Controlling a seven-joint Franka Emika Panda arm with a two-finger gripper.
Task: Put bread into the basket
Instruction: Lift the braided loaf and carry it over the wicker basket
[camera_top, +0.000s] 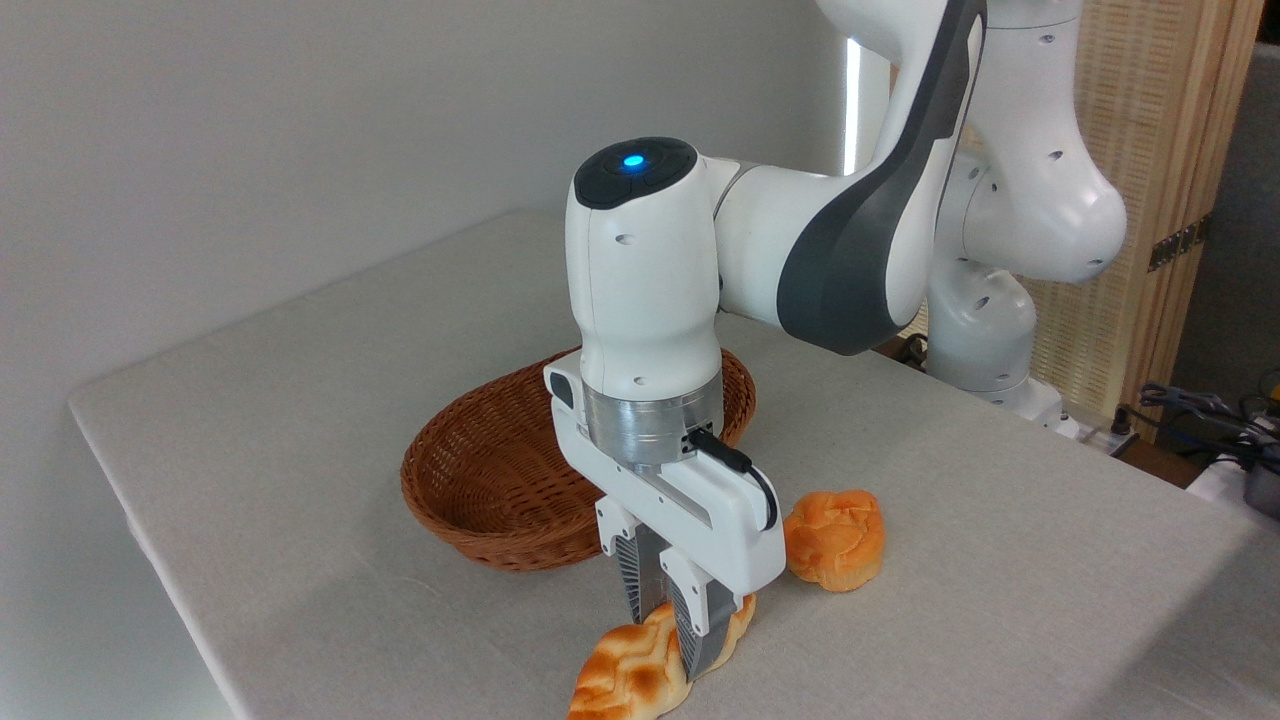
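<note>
Fixed camera: the white two-finger pincer (672, 625) pinches the long braided golden-brown loaf (630, 678) near the bench's front edge.

Its dark ribbed fingers (700, 635) stand on either side of the loaf's middle, pressed against it, while the loaf lies on the pale cloth-covered bench (300, 400). The oval brown woven wicker basket (490, 480) sits just behind, near the bench's centre, holding nothing. A round orange muffin-shaped bun (836, 538) rests on the bench just right of the pincer, apart from the loaf.

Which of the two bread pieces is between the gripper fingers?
The long braided loaf; the gripper straddles it. The round orange bun sits untouched to the right.
</note>
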